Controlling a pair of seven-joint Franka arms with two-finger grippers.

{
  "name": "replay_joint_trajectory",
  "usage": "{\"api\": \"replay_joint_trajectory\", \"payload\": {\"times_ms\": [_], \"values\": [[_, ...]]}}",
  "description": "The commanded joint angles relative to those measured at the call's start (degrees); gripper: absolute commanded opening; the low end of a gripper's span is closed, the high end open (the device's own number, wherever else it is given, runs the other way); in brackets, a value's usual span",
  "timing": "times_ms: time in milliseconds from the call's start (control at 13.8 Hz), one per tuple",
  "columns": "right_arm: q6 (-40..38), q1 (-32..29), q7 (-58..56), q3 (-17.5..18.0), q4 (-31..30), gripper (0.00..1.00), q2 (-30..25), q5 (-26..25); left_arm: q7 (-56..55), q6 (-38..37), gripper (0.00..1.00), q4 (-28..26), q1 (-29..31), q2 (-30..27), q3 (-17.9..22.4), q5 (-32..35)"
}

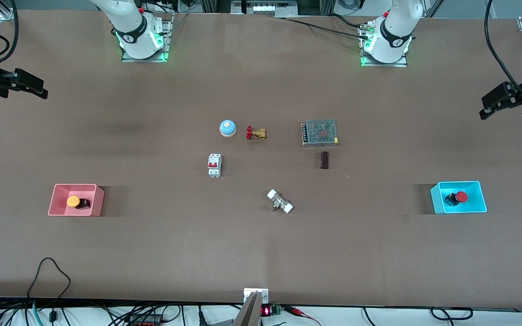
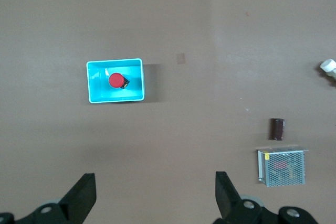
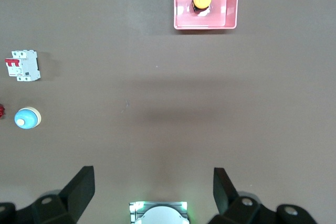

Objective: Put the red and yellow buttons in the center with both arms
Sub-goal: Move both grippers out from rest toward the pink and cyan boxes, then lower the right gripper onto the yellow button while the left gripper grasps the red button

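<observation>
**A:** ok so what is happening? Big brown table (image 1: 152, 253), both arms already moving way out at the ends.

**B:** Looks like a start to me. The left gripper (image 1: 510, 102) hangs high over its end of the table, the right gripper (image 1: 14, 83) over the other end. Both have their fingers spread wide with nothing between them — you can see the gap clearly in the wrist views, left gripper (image 2: 153, 195) and right gripper (image 3: 153, 192).

**A:** And the buttons?

**B:** Each one sits in its own tray. The red button (image 1: 458, 198) is in the cyan tray (image 1: 437, 199) at the left arm's end, the yellow button (image 1: 76, 202) is in the pink tray (image 1: 57, 203) at the right arm's end. My guess is that's why it's a two-arm job — each arm takes the one on its own side.

**A:** The center (image 1: 252, 181) is kinda crowded though.

**B:** Yeah, there's a ring of clutter: metal mesh box (image 1: 320, 132), white breaker (image 1: 215, 165), blue dome (image 1: 228, 128), brass valve (image 1: 255, 133), a white-capped fitting (image 1: 280, 201) and a small dark cylinder (image 1: 324, 160). There's a bare patch in the middle of them, so I'd aim the drops there.

**A:** Any risk?

**B:** Tray walls, probably. Fingers have to come straight down inside them to get around the button.
</observation>
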Motion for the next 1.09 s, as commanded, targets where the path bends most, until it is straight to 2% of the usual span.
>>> {"api": "replay_joint_trajectory", "payload": {"times_ms": [0, 291, 509, 1018], "values": [[4.0, -1.1, -0.3, 0.9, -0.2, 1.0, 4.3, -0.6, 1.6, 3.5, 1.0, 0.5, 1.5, 5.6, 0.1, 0.8], [14.3, -1.7, -0.3, 0.7, 0.6, 1.0, 13.1, -2.6, 3.9, 9.6, 1.0, 0.5, 4.7, 13.0, 0.3, 0.9], [22.5, -2.6, -0.8, 0.6, 6.0, 1.0, 23.7, -4.6, 8.5, 16.7, 1.0, 0.5, 8.0, 19.7, 0.3, 0.9], [39.0, -5.9, -5.1, 0.6, 6.6, 1.0, 35.8, -4.4, 8.8, 28.9, 1.0, -1.3, 8.8, 30.5, 0.6, 1.0]]}}
